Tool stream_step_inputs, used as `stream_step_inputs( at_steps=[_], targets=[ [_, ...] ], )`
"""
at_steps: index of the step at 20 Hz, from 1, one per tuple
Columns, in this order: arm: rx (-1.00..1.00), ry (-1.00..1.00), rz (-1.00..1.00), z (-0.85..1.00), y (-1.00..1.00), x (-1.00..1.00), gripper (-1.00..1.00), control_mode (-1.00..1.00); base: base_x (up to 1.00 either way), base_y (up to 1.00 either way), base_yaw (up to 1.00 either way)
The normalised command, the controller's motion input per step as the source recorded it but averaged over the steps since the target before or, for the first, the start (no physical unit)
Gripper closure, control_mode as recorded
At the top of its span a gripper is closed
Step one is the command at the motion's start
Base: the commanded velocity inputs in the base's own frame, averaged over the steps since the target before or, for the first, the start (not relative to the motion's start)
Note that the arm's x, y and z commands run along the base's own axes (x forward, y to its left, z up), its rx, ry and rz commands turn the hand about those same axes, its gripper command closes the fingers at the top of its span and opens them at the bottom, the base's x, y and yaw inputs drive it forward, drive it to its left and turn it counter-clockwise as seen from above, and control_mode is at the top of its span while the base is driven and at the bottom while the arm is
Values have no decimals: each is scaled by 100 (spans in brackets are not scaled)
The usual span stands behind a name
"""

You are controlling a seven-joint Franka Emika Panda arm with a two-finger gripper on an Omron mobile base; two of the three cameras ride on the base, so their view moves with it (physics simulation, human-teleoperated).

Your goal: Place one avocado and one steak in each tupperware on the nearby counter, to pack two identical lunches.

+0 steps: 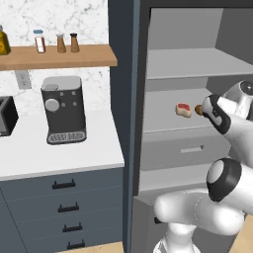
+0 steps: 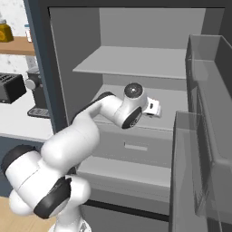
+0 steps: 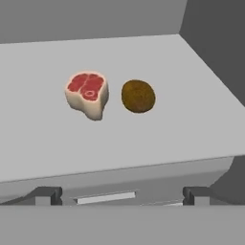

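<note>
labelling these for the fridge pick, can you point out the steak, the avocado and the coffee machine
steak (image 3: 86, 94), hand view, on its red top face
avocado (image 3: 138, 96), hand view, middle of its brown skin
coffee machine (image 1: 63, 108), left base view, on its dark front

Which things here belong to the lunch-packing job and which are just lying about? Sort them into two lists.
Job:
steak, on the fridge shelf
avocado, beside the steak, apart from it
counter
gripper, jaws open, short of both foods

Lying about:
coffee machine
toaster
bottles on the wooden shelf
</note>
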Motion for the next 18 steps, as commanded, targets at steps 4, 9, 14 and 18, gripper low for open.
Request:
stream_step_inputs(
  at_steps=[4, 9, 14, 18],
  targets=[
    [0, 0, 4, -5, -2, 53, -100, -100, 0, 0, 0],
    [0, 0, 3, -6, -14, 29, -100, -100, 0, 0, 0],
    [0, 0, 0, -15, -14, 49, -100, -100, 0, 0, 0],
    [0, 0, 0, -17, -16, 59, -100, -100, 0, 0, 0]
  ],
)
